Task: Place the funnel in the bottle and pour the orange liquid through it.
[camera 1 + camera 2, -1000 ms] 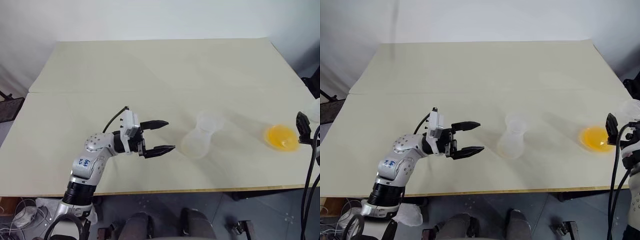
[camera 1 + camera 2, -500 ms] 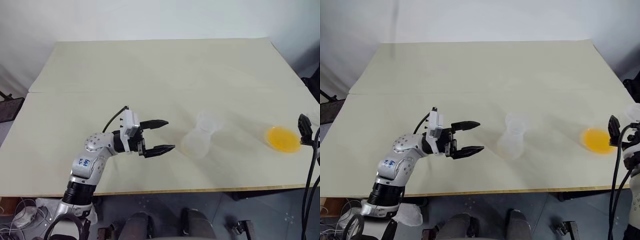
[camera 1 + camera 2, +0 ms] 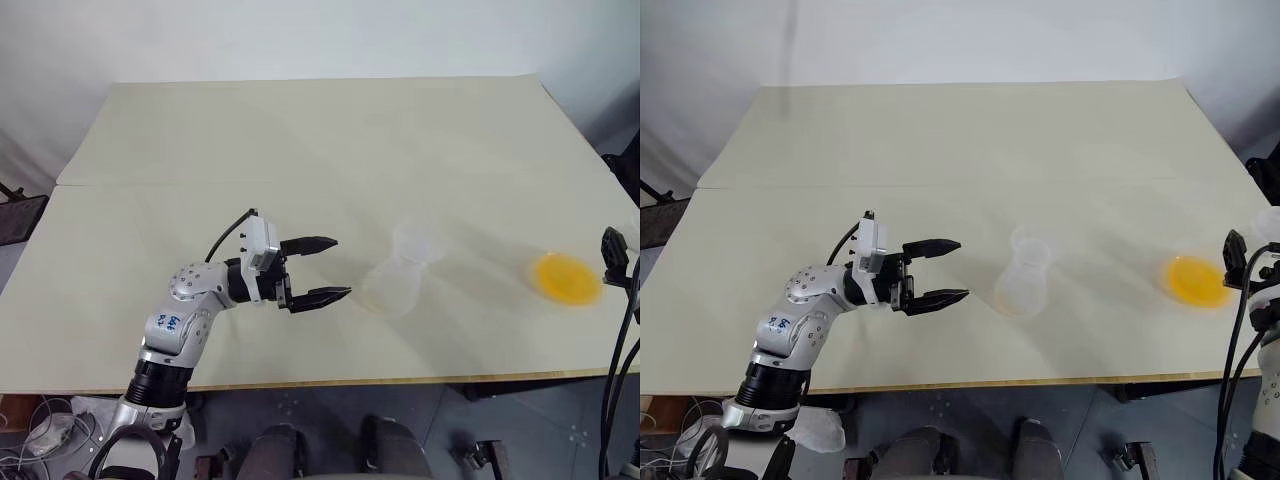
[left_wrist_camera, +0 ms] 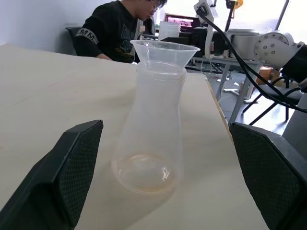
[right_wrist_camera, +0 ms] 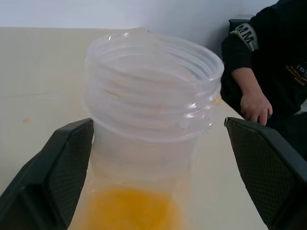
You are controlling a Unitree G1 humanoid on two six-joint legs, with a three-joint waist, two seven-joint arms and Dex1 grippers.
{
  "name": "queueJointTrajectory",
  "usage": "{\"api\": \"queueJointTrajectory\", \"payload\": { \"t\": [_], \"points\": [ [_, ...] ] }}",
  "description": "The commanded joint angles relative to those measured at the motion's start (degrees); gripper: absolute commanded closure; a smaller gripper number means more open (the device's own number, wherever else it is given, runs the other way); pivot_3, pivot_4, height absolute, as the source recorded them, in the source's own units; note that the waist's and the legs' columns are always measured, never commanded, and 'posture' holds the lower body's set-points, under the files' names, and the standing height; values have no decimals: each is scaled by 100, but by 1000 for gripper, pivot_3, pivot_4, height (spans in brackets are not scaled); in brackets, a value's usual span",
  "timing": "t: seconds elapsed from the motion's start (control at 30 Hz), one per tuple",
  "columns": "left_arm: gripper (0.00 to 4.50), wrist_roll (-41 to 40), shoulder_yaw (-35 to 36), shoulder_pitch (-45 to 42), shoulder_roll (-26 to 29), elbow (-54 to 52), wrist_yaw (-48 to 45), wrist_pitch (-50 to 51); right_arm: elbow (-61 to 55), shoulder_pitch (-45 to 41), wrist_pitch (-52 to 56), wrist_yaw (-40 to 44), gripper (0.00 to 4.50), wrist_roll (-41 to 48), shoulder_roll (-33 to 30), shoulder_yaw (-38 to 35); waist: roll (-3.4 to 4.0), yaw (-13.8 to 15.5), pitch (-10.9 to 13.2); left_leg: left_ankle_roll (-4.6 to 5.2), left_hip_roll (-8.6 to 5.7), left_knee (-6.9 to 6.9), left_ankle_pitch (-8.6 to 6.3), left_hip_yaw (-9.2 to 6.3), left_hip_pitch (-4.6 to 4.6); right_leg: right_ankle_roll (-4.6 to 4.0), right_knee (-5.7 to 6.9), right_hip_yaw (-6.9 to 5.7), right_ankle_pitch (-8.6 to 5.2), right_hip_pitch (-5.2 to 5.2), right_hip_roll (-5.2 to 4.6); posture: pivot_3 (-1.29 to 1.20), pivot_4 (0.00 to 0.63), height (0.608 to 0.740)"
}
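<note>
**Funnel seated in bottle, orange liquid at the table's right edge**

Funnel, a small clear colourless plastic cone with a flared round rim, sits in the mouth of the bottle, a clear plastic container with a wide rounded base narrowing to a ribbed neck. Both stand upright near the middle of the smooth pale beige table; from overhead they are faint and hard to separate. A thin orange-tinted ring shows at the bottle's bottom.

The left gripper, two black textured fingers on a silver arm, hangs just left of the bottle with its jaws spread wide, holding nothing.

The orange liquid lies in a tall clear plastic jar with a threaded rim, near the table's right edge. The right gripper has its wide-apart fingers flanking the jar; whether they touch it cannot be told. From overhead the arm is cut off by the frame edge.

A person in a black sleeve sits beyond the table
</note>
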Motion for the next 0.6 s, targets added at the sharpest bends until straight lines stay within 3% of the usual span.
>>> {"api": "queueJointTrajectory", "payload": {
  "t": [0.03,0.1,0.27,0.33,0.6],
  "points": [
    [21,-84,61,-97,13,-78,-7,-85,101,-114,-251,30,0,-64,-177,-83,0,-1,0,0,0,0,0,0,0,0,0,0,0,0,0,0,150,740],
    [21,-81,59,-125,4,-57,-2,-91,221,-189,-328,41,0,-94,-189,-81,0,-1,0,0,0,0,0,0,0,0,-2,0,0,0,0,0,150,740],
    [0,-80,60,-141,5,-32,-10,-102,334,-253,-500,87,1617,-105,-170,-108,0,1,0,0,0,0,0,-1,-1,0,-2,-1,0,0,0,0,150,740],
    [0,-84,63,-141,4,-33,-5,-98,285,-208,-474,111,2060,-53,-150,-131,0,5,0,0,0,0,0,-1,-2,0,-3,-2,0,1,0,0,150,740],
    [0,-112,72,-67,29,-106,-29,-94,-336,167,-343,163,2060,151,-52,-211,0,8,0,0,1,0,0,-3,-4,0,-5,-3,0,0,0,0,150,740]
  ]
}}
